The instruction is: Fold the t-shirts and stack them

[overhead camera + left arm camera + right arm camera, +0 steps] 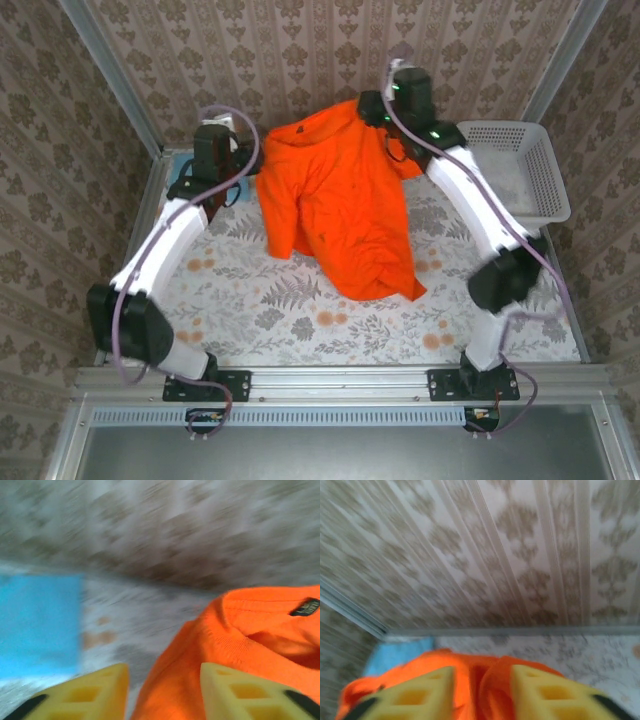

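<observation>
The bright orange t-shirt has its far side up in the air over the middle of the table, its far right shoulder pulled up. My right gripper is at that raised corner; in the right wrist view it is partly open, with bunched orange cloth between its fingers. My left gripper sits at the shirt's left collar side. It is open, with the orange edge reaching between its fingers. The sky-blue t-shirt lies flat at the far left corner, mostly hidden under the left arm, and shows behind the orange cloth.
A white lattice basket stands at the far right of the table. Patterned walls close in the back and sides. The floral tabletop is bare in front of the orange shirt.
</observation>
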Robot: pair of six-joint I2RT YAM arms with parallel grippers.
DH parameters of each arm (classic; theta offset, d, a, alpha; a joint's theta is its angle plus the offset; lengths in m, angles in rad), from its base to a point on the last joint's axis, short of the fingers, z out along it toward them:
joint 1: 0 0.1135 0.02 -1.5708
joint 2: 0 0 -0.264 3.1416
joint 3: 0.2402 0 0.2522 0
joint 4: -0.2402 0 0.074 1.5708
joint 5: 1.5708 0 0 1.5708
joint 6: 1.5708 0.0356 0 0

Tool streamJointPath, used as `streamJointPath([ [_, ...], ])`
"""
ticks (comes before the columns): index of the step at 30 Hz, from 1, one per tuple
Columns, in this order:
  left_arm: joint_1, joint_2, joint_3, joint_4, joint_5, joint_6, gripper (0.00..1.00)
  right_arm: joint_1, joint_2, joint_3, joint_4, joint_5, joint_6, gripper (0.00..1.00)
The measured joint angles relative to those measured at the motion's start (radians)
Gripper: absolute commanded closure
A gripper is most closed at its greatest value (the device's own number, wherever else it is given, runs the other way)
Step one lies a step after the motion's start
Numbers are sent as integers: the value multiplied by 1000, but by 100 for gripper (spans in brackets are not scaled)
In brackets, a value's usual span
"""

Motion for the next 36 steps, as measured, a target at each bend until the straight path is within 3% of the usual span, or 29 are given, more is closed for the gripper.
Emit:
streamJointPath([
  [2,60,72,-20,-24,-19,-39,15,-5,115,56,-100,2,-6,13],
  [3,77,94,-40,-40,-27,-50,9,-11,135,31,-149,-1,-7,8],
  [7,55,109,-100,-77,-31,-60,2,-55,42,-268,-172,-27,17,9],
  [11,-52,168,2,-111,16,-20,1,-112,-218,-636,-120,-49,55,14],
  [16,-199,383,255,-158,91,51,0,-112,-513,-1014,-15,-62,108,28],
  [22,-300,745,640,-304,142,160,1,-109,-579,-1318,8,-126,141,36],
  [29,-324,1058,997,-452,186,251,7,-80,-581,-1385,24,-185,155,49],
  [33,-325,1106,1037,-468,192,279,8,-62,-570,-1394,49,-220,155,52],
  [36,-325,1108,1059,-471,203,288,19,-50,-570,-1410,64,-240,155,62],
])
